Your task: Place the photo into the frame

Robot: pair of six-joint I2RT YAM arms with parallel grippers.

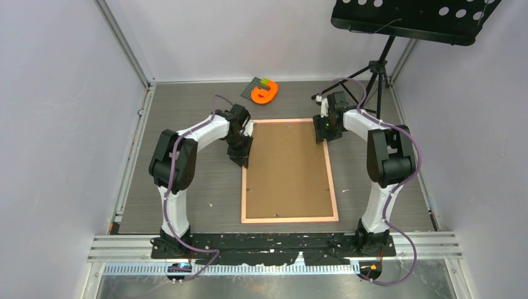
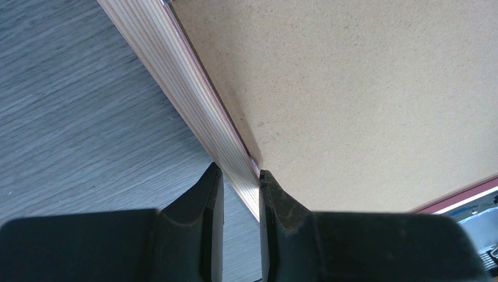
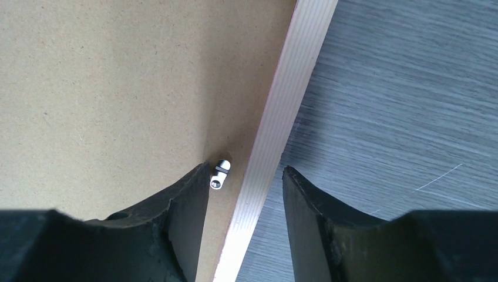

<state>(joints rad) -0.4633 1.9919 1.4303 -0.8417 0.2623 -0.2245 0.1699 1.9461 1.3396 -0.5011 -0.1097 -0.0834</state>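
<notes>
The pink frame (image 1: pixel 290 219) lies flat in the middle of the table, with the brown backing board (image 1: pixel 288 165) filling it. No photo shows in any view. My left gripper (image 1: pixel 241 156) is at the frame's left rail near the far end. In the left wrist view its fingers (image 2: pixel 238 173) straddle the rail (image 2: pixel 176 76) with a narrow gap, and table shows beside the rail. My right gripper (image 1: pixel 326 134) is at the far right corner. Its jaws (image 3: pixel 246 173) stand wide apart over the right rail (image 3: pixel 293 76), next to a small metal clip (image 3: pixel 220 174) on the board (image 3: pixel 117 76).
An orange plastic piece (image 1: pixel 265 93) with a small green-and-grey item lies at the back of the table. A black music stand's tripod (image 1: pixel 375 68) stands at the back right. Pale walls close in both sides.
</notes>
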